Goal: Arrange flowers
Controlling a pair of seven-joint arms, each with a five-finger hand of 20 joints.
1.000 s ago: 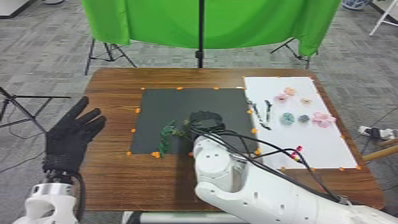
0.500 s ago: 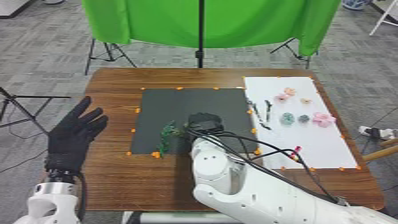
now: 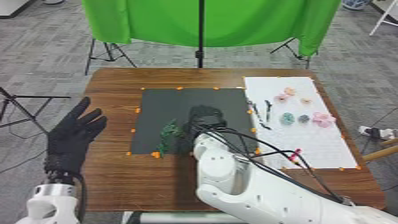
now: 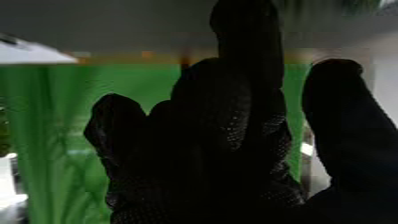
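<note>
See green sprig on the near left part of black sheet | find right hand just beside, fingers loosely extended, thumb set apart; cannot tell if touching | see left hand spread over left edge of worktop | note flowers on white sheet, right

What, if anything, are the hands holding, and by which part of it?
Nothing that I can see: the left hand is open and empty, and the right hand shows nothing between thumb and fingers.
</note>
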